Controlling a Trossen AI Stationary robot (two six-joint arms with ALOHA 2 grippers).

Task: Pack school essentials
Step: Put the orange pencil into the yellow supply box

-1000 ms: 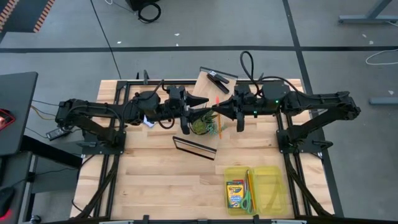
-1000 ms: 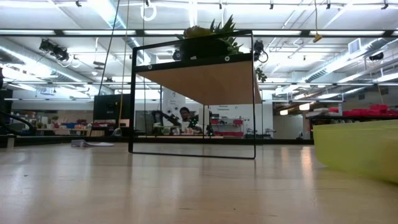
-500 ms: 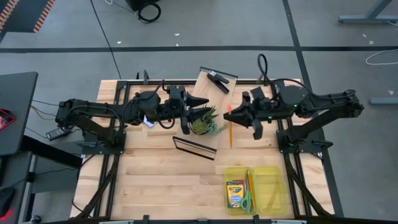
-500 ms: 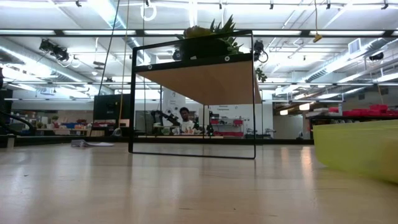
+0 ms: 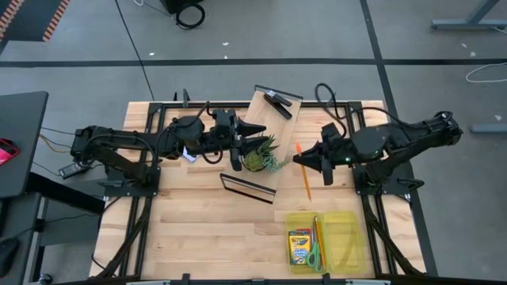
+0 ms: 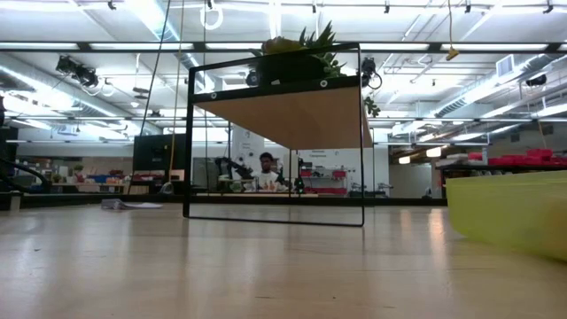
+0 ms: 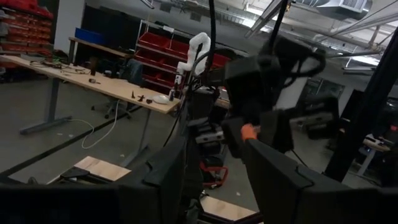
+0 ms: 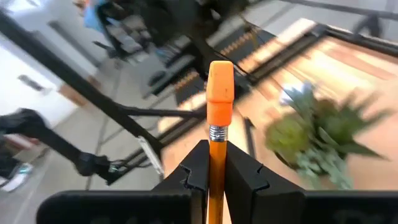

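Beside plant (image 5: 258,156), right claw (image 5: 299,158) grips pencil (image 5: 303,172).

Pale wood grain with a soft sheen is shown on the counter (image 5: 198,229). Translucent yellow plastic forms the bin (image 5: 348,237). Glossy orange paint and a metal ferrule are seen on the pencil (image 8: 217,155).

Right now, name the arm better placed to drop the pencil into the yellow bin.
Right: the right gripper is shut on the pencil, nearer the yellow bin. The left gripper waits by the plant.
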